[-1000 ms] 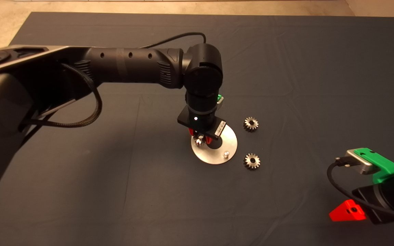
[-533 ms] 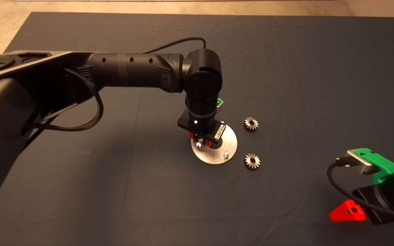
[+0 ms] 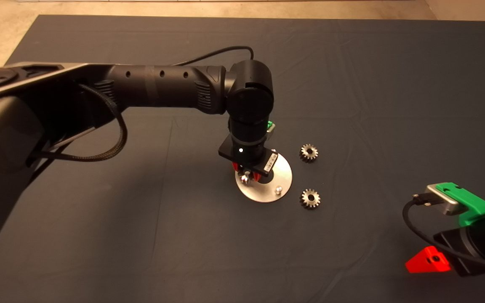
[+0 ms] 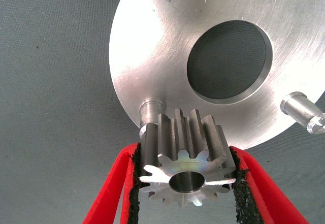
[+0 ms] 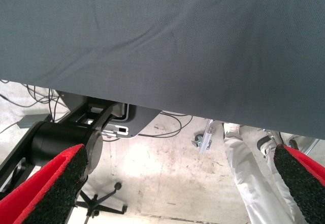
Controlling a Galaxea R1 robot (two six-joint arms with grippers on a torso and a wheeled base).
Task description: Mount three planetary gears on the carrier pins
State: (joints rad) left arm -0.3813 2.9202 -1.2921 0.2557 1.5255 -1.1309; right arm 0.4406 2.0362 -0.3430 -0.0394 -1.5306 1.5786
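Since 1.0 s ago the left arm has dropped slightly toward the disc; over the last 0.5 s no change is visible in the head view.

Left end effector (image 3: pixel 246 174) (image 4: pixel 185 188): over the left edge of the disc (image 3: pixel 267 191) (image 4: pixel 152 66), clenched on one planetary gear (image 4: pixel 185 165) (image 3: pixel 244 178). Black pads (image 4: pixel 136 183) press the gear's toothed flanks on both sides; the bore faces the wrist camera. The gear sits just beside a carrier pin (image 4: pixel 150 109), its teeth against or nearly against that pin; contact cannot be confirmed. The bore is not over the pin.

A second carrier pin (image 4: pixel 299 111) (image 3: pixel 278 190) stands bare across the disc's centre hole. The third pin is hidden under the arm.

Two further planetary gears lie flat on the mat (image 3: pixel 394 84) to the right of the disc, apart from it: one farther back (image 3: pixel 309 152), one nearer (image 3: pixel 310 198).

Right end effector (image 3: pixel 430 259) (image 5: pixel 177 188): parked at the tabletop's lower right corner, fingers spread, holding nothing. Its wrist view shows the mat's edge, floor, cables and a person's leg (image 5: pixel 249 168).
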